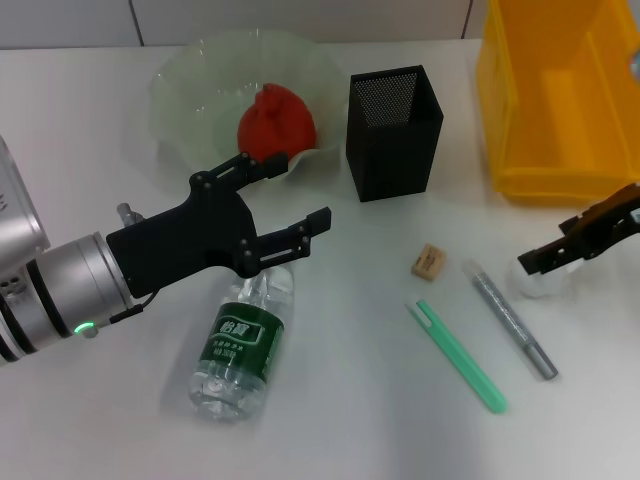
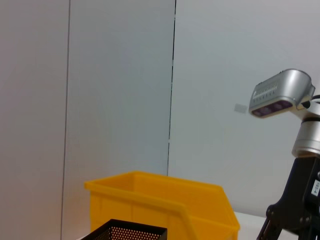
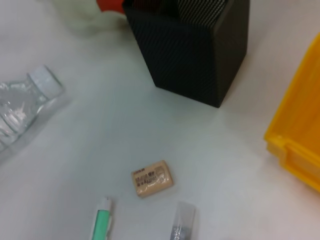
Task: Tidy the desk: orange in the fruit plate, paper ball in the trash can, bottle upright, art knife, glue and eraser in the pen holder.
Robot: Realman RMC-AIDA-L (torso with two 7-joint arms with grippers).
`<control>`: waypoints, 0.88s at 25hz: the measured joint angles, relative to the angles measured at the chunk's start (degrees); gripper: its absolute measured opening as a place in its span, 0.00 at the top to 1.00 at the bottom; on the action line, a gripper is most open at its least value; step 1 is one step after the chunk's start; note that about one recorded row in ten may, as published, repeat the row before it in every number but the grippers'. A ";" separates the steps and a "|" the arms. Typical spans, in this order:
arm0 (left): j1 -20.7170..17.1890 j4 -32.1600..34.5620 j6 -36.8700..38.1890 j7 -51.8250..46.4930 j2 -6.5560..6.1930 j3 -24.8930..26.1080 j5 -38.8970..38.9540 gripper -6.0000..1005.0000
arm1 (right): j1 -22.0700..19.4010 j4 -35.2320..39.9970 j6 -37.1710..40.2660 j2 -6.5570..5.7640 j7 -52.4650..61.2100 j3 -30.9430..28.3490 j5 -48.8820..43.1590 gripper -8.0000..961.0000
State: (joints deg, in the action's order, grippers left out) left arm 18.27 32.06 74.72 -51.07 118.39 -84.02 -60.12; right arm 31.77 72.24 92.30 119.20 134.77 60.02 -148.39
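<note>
- Over the bottle [image 1: 243,340], which lay on its side on the desk [image 1: 340,400], my left gripper [image 1: 292,208] hung with fingers spread wide, holding nothing.
- The orange [image 1: 276,122] sat in the plate [image 1: 190,90].
- Eraser [image 1: 428,261], green glue [image 1: 461,357] and grey knife [image 1: 510,320] lay before the holder [image 1: 393,133].
- My right gripper [image 1: 560,255] hovered above the paper ball [image 1: 540,284], beside the yellow bin [image 1: 560,100]; I could not tell its grip.

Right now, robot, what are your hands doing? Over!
Left gripper open above lying bottle. Right gripper at paper ball. Orange in plate. Eraser not yet in holder.
</note>
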 joint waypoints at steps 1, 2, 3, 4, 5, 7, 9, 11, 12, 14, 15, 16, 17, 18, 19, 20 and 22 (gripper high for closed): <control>0.00 0.00 -0.06 0.02 0.00 0.02 0.00 0.17 | 0.32 -0.72 -0.46 -0.01 0.03 0.40 -0.43 0.18; 0.00 0.00 -0.09 0.06 0.00 0.04 0.01 0.17 | 0.66 -1.48 -1.05 -0.01 0.10 0.85 -1.03 0.18; 0.00 0.00 -0.09 0.06 0.00 0.04 0.01 0.17 | 1.04 -2.34 -1.48 0.00 0.19 1.47 -1.67 0.19; -0.01 0.00 -0.08 0.08 0.00 0.04 0.01 0.17 | 1.46 -3.20 -1.92 0.00 0.35 2.14 -2.18 0.20; -0.01 0.00 -0.08 0.08 0.00 0.03 0.01 0.17 | 1.82 -3.86 -2.16 0.02 0.58 2.71 -2.56 0.21; -0.01 0.00 -0.09 0.09 0.00 0.03 0.01 0.17 | 2.81 -5.71 -3.00 -0.03 1.64 4.25 -4.02 0.23; -0.02 0.01 -0.09 0.16 0.00 0.00 0.01 0.17 | 3.00 -5.98 -3.11 -0.04 1.89 4.45 -4.39 0.24; -0.05 0.01 -0.07 0.21 0.00 -0.04 0.01 0.17 | 3.32 -6.06 -3.08 -0.04 2.25 4.61 -4.81 0.26; -0.06 0.02 -0.05 0.21 0.00 -0.05 0.01 0.17 | 3.34 -5.47 -2.72 -0.04 2.43 4.60 -4.85 0.27; -0.11 0.02 0.01 0.22 0.00 -0.04 0.01 0.17 | 2.95 -3.47 -2.17 -0.04 2.84 4.36 -4.85 0.29; -0.12 0.03 0.02 0.23 0.00 -0.02 0.01 0.17 | 2.58 -1.89 -1.74 -0.03 3.14 4.23 -4.84 0.30; -0.13 0.02 -0.03 0.26 0.00 0.01 0.00 0.17 | 2.23 -0.46 -1.49 -0.02 3.42 4.12 -4.78 0.31; -0.13 0.02 -0.05 0.28 0.00 0.02 0.00 0.17 | 1.82 1.29 -0.99 0.00 3.78 4.06 -4.66 0.33; -0.13 0.03 -0.07 0.32 0.00 0.01 0.00 0.17 | 1.35 3.50 -0.61 0.02 4.11 3.96 -4.46 0.36; -0.14 0.02 -0.09 0.38 0.00 0.01 0.00 0.17 | 0.74 6.03 -0.30 0.03 4.53 3.76 -4.16 0.38; -0.14 0.03 -0.09 0.44 0.00 0.02 0.01 0.17 | 0.15 8.30 -0.05 0.04 4.95 3.51 -3.83 0.41; -0.15 0.02 -0.11 0.49 -0.01 0.01 0.00 0.17 | -1.05 14.24 0.04 0.00 6.00 2.09 -2.94 0.46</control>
State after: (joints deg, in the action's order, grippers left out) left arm 18.12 32.08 74.62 -50.57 118.38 -84.01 -60.12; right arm 30.72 86.48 92.34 119.21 140.77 62.11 -151.33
